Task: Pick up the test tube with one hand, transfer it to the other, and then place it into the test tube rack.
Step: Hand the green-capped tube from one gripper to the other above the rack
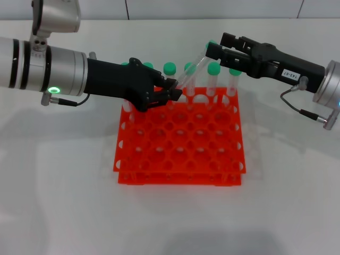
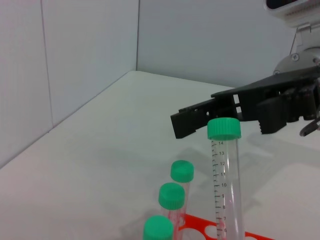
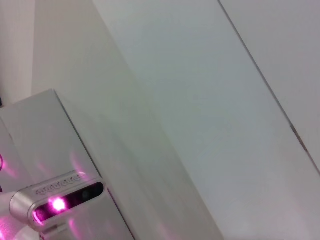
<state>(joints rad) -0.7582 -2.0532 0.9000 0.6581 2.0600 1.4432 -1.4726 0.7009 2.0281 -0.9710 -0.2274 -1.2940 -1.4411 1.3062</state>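
Observation:
The test tube (image 1: 192, 71) is clear and leans up and to the right over the back row of the orange-red test tube rack (image 1: 180, 154). My left gripper (image 1: 171, 93), black and unlabelled, is shut on its lower end. My right gripper (image 1: 215, 45), black with a white label, is at the tube's top and partly hides the cap in the head view. In the left wrist view the tube (image 2: 227, 190) stands with its green cap (image 2: 224, 129) showing, and the right gripper (image 2: 225, 112) sits open just behind it, one finger on each side of the cap.
Several other green-capped tubes (image 1: 213, 79) stand in the rack's back row, close under both grippers; three caps (image 2: 171, 195) show in the left wrist view. White table (image 1: 64, 202) surrounds the rack. The right wrist view shows only white wall panels and a lit sensor bar (image 3: 57, 202).

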